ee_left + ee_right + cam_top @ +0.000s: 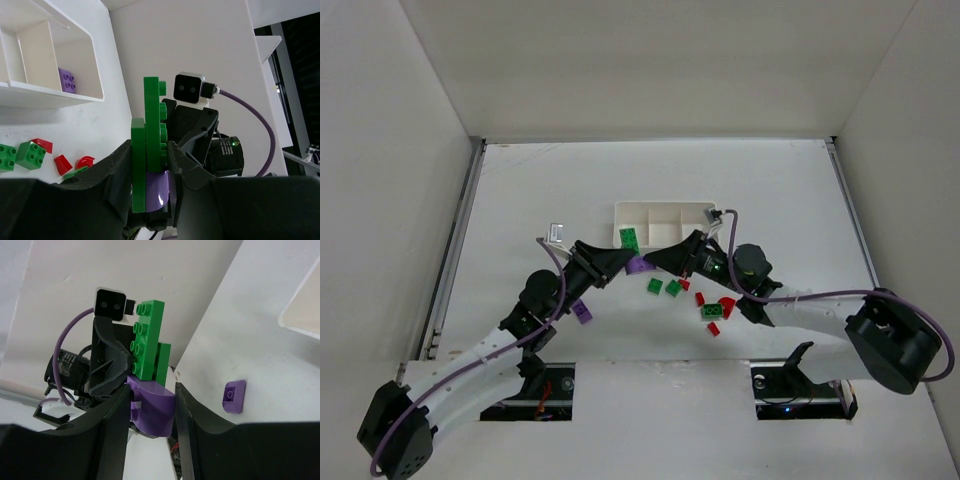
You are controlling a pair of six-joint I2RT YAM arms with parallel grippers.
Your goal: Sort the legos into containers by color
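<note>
Right wrist view puts your right gripper with its two fingers pressed against the sides of a purple piece. A green stack of two bricks stands clipped onto that piece, reaching away toward the other arm. Left wrist view shows the left gripper pinched on the same cluster. Its fingers lie flat against the green stack, and the purple piece sits low between them as well. So both grippers hold one joined lump, lifted high off the table in front of the tray. The tray's end compartment, seen in the left wrist view, holds one purple brick.

Watch these as you pull the colours apart:

- The purple piece is rounded and smooth. I judge your right grip could slide off it on a straight pull, and the whole lump would stay with the left gripper.
- The left fingers seem to overlap the purple piece too. If both grips bite the same part, pulling will strain the arms rather than split the bricks.
- A sudden release could fling a brick into the loose bricks, green and red, beside the right arm. It could also land in the wrong compartment or go off the table.
- The two sets of fingertips are nearly touching, so a twist to lever the bricks apart could knock them together.
- The tray is well below the lump, so a jerk that way should pass above it.
</note>
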